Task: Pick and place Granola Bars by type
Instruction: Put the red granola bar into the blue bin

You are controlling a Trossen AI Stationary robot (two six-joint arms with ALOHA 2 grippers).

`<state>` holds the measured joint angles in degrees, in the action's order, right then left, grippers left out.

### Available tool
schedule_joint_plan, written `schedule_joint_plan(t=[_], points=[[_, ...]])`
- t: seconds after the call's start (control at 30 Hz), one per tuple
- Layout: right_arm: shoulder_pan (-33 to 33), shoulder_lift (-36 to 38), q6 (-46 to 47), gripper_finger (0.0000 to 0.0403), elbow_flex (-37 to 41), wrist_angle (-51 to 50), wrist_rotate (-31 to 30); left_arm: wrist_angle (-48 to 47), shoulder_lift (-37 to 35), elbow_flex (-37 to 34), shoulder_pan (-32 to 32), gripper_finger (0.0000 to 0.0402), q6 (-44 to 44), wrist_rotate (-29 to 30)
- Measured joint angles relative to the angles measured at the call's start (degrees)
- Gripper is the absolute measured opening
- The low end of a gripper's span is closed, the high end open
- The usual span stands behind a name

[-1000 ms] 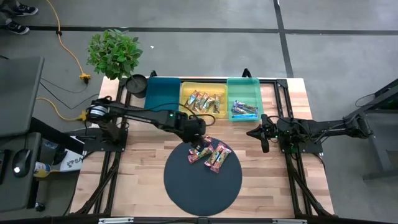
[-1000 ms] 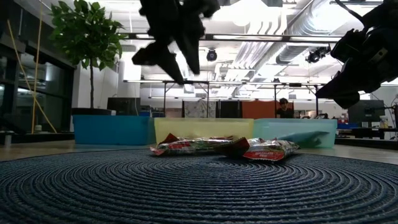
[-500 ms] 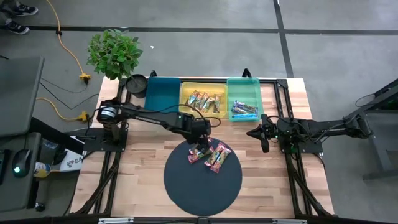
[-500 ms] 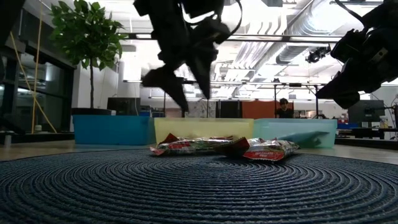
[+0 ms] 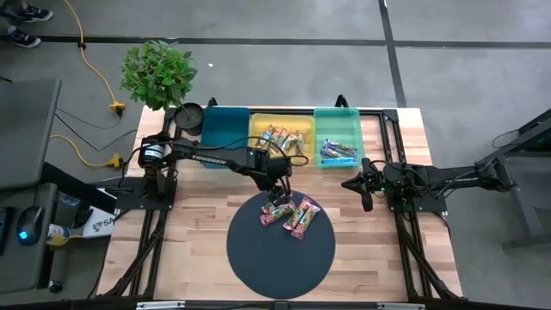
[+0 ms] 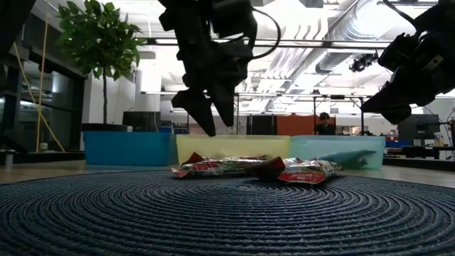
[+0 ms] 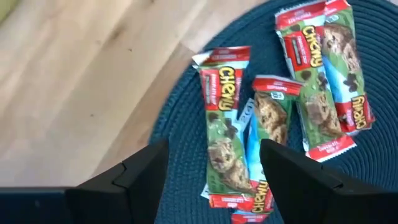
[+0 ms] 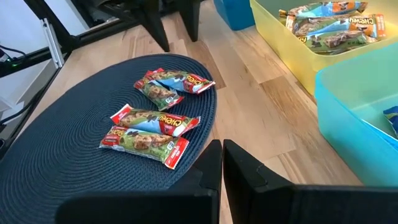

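Four slim granola bars in shiny red-ended wrappers [image 5: 290, 213] lie in a loose cluster on the upper part of the large round dark woven mat [image 5: 281, 260], just below the centre of the overhead picture. In the left wrist view two of them [image 7: 225, 142] overlap in a pair, and the other two [image 7: 326, 73] lie side by side toward the upper right of that frame.

The left hand [image 5: 277, 189] hangs above the upper left edge of the cluster, its two dark fingers [image 7: 140, 174] spread apart and empty, one over the bare wooden tabletop [image 5: 189, 224] and the mat's rim, the other over the mat. In the low view the hand [image 6: 210, 117] sits clearly above the bars [image 6: 245, 168], not touching them.

Along the top edge of the tabletop stand three plastic trays in a row: a dark blue one [image 5: 225, 129], a yellow one [image 5: 259, 146] holding orange-tan wrapped bars [image 5: 282, 139], and a pale green one [image 5: 340, 113] holding blue-purple wrapped bars [image 5: 337, 152].

The right hand [image 5: 364, 189] waits at the right of the tabletop, below the green tray, fingers [image 8: 245, 168] pressed together with nothing between them.
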<state>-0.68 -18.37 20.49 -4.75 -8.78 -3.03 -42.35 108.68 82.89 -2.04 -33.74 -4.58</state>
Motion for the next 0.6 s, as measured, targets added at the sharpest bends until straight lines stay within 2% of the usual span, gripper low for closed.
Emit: schedule_joint_plan(t=[0.3, 0.6], points=[[0.0, 0.0, 0.0, 0.0, 0.0, 0.0, 0.0, 0.92, 0.0, 0.0, -0.94, 0.0248, 2.15, -0.61], [0.01, 0.03, 0.0, 0.0, 0.0, 0.01, 0.0, 0.39, 4.15, -0.17, -0.96, 0.0248, 3.3, -0.9]])
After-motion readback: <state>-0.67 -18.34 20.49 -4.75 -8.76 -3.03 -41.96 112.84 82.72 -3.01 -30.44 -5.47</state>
